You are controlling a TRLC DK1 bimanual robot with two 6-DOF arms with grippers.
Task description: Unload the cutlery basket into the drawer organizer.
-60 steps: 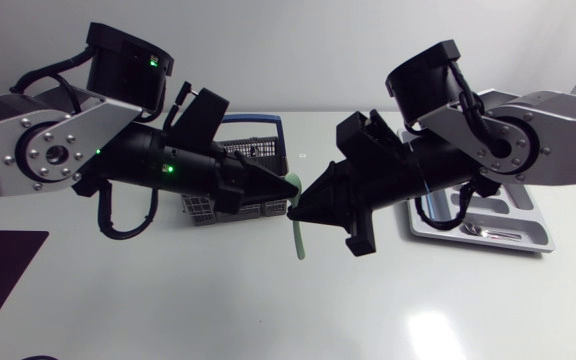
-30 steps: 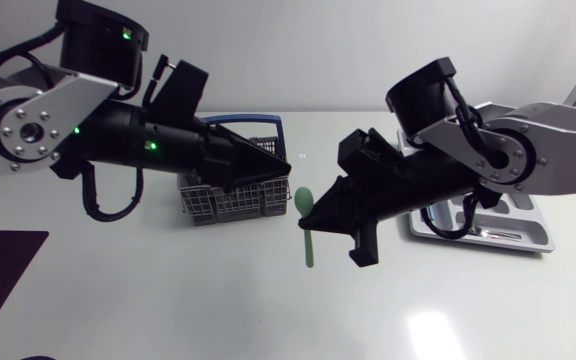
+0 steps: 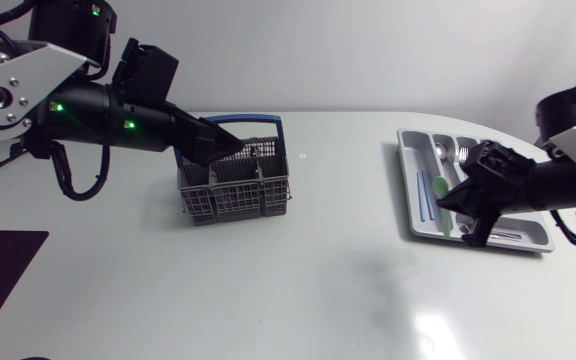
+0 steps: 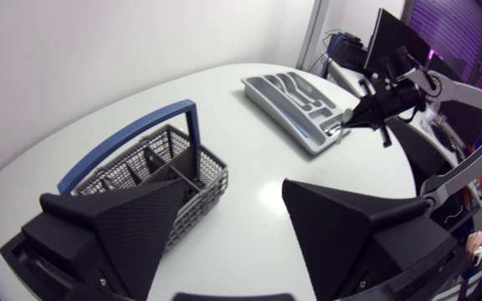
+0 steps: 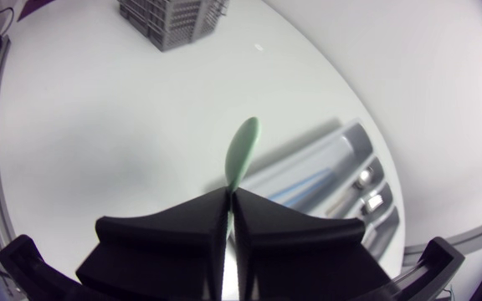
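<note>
- Over the last second the right fingers [image 5: 195,219] have carried the green spoon [image 5: 243,150] from the middle of the counter [image 3: 298,280] across to the tray [image 3: 406,172]. The left fingers [image 4: 136,219] have drawn back above the basket [image 3: 233,185].
- The right fingers are pressed together on the spoon's handle just below the bowl. The bowl sticks out ahead of them over the tray's slots, but I cannot tell which slot.
- The pinch sits close to the bowl on a thin handle, so the spoon could swivel or slip.
- If released from up here, it may bounce, straddle a divider or land on the metal cutlery [image 5: 363,177] already there.
- On the way down, the fingers could clip the rim and shove the tray.
- The right arm [image 3: 568,180] reaches in low, wrist angled down.
- The left fingers are spread wide and empty, pointing at the basket from a raised left arm [image 3: 78,100].
</note>
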